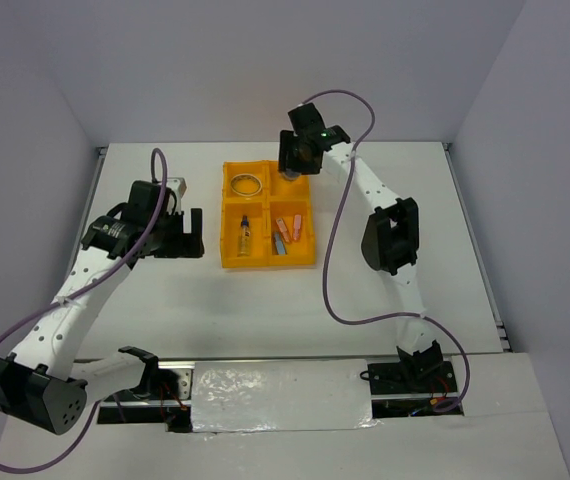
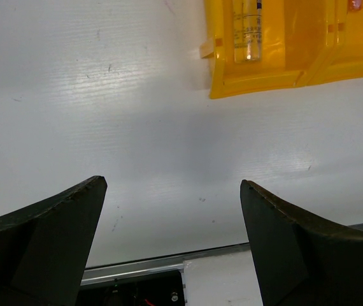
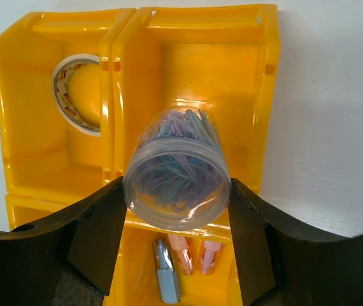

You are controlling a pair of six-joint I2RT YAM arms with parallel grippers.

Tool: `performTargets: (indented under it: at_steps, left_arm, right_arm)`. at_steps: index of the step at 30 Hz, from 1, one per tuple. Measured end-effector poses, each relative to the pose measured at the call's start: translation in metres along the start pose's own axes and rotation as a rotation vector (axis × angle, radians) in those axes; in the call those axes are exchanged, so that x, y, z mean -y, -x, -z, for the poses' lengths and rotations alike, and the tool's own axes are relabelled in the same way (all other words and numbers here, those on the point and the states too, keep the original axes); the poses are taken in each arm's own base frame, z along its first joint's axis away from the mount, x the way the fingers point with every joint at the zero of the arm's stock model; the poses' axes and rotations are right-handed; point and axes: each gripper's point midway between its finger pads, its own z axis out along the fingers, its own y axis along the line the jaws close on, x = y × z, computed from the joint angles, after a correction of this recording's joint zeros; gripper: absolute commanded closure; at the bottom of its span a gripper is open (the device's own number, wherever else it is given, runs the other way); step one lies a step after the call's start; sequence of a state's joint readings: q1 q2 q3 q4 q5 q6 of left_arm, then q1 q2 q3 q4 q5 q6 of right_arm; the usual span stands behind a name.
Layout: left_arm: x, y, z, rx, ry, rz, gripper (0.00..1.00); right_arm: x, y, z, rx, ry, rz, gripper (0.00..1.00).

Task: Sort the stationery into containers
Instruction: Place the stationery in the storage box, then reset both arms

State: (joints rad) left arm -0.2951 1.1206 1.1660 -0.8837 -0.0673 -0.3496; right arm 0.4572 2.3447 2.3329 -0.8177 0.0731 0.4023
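Note:
The orange-yellow tray point(image 1: 223, 215) has four compartments. My right gripper point(image 3: 176, 185) is shut on a small clear round jar point(image 3: 176, 172) with coloured loops inside, holding it over the far-right compartment point(image 3: 200, 83). The beige tape ring point(image 3: 67, 95) leans in the far-left compartment. Two pink sticks point(image 3: 183, 254) and a light-blue stick point(image 3: 166, 277) lie in the near-right one. A clear bottle point(image 2: 246, 32) lies in the near-left one. My left gripper point(image 2: 172, 185) hangs open over bare table left of the tray, holding nothing.
The right arm's elbow point(image 1: 390, 235) stands to the right of the tray. A metal rail point(image 1: 265, 362) and foil strip run along the table's near edge. White walls close the table's left, back and right sides.

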Motion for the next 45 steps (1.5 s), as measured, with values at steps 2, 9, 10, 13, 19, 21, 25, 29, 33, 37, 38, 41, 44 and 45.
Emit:
performTargets:
  at_steps: [2, 9, 10, 13, 19, 21, 25, 29, 33, 37, 38, 41, 44, 45]
  left_arm:
    - [-0.001, -0.002, 0.0, -0.007, 0.005, -0.002, 0.01]
    - [-0.002, -0.002, 0.001, -0.002, 0.007, -0.003, 0.01]
    - [-0.002, -0.002, 0.001, -0.001, 0.007, -0.003, 0.01]
    - [-0.002, -0.003, 0.001, -0.003, 0.007, -0.003, 0.01]
    - [-0.006, -0.007, 0.002, -0.016, 0.027, 0.001, 0.01]
    - [-0.01, -0.008, 0.004, -0.023, 0.054, 0.019, 0.01]
    - [-0.019, 0.003, 0.013, 0.001, 0.122, 0.067, 0.01]
    - [-0.03, 0.027, 0.026, 0.063, 0.191, 0.138, 0.01]
    - [-0.042, 0.048, 0.042, 0.138, 0.254, 0.198, 0.01]
    - [-0.054, 0.06, 0.057, 0.189, 0.317, 0.22, 0.01]
    - [-0.056, 0.062, 0.06, 0.203, 0.328, 0.223, 0.01]
    - [-0.061, 0.064, 0.069, 0.247, 0.344, 0.231, 0.01]
    - [-0.065, 0.055, 0.076, 0.282, 0.346, 0.251, 0.01]
    - [-0.066, 0.051, 0.078, 0.286, 0.344, 0.256, 0.01]
  right_arm:
    - [-0.003, -0.004, -0.003, -0.007, 0.001, 0.009, 0.46]
    - [-0.001, -0.022, -0.017, -0.054, -0.015, 0.015, 0.01]
    - [0.0, -0.023, -0.018, -0.059, -0.016, 0.016, 0.0]
    - [-0.001, -0.022, -0.017, -0.057, -0.013, 0.02, 0.0]
    - [-0.006, -0.004, 0.005, -0.018, -0.003, 0.024, 0.0]
    - [-0.006, 0.008, 0.035, 0.024, 0.003, 0.027, 0.0]
    - [0.005, 0.023, 0.145, 0.138, 0.014, 0.039, 0.0]
    - [0.025, 0.034, 0.278, 0.364, 0.057, 0.034, 0.0]
    - [0.056, 0.01, 0.368, 0.517, 0.073, 0.004, 0.0]
    - [0.087, -0.04, 0.402, 0.52, 0.048, -0.026, 0.0]
    - [0.093, -0.051, 0.404, 0.503, 0.036, -0.031, 0.0]
    - [0.11, -0.076, 0.407, 0.456, -0.01, -0.029, 0.0]
    - [0.124, -0.091, 0.415, 0.438, -0.057, -0.03, 0.0]
    - [0.127, -0.094, 0.418, 0.438, -0.067, -0.03, 0.0]
